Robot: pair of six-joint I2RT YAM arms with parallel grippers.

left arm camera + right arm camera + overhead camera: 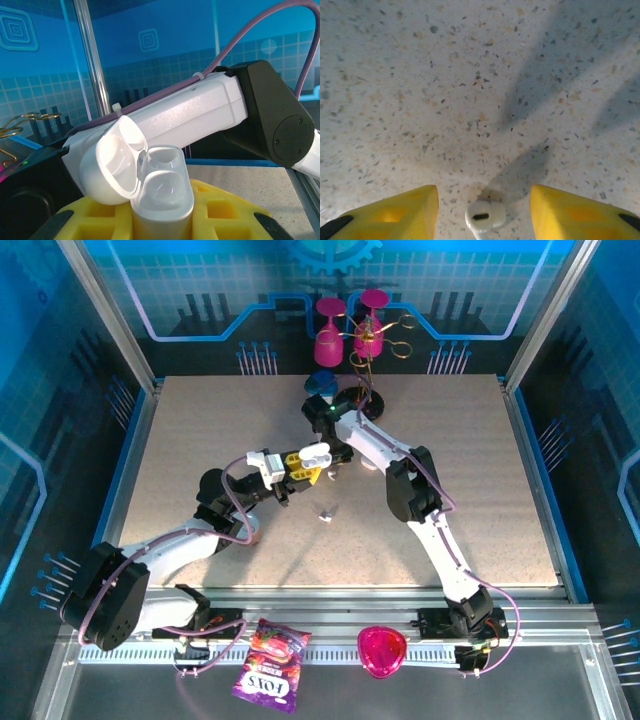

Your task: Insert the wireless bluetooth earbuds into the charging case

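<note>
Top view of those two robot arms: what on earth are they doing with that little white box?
They are working on getting earbuds into a charging case. The left gripper is shut on the white charging case and holds it with its lid flipped open. The right gripper is open and points down at the table. A small white earbud lies there between its yellow fingers, touched by neither. That earbud is not yet in the case.

A white earbud [485, 216] lies on the speckled table [470, 75]
</note>
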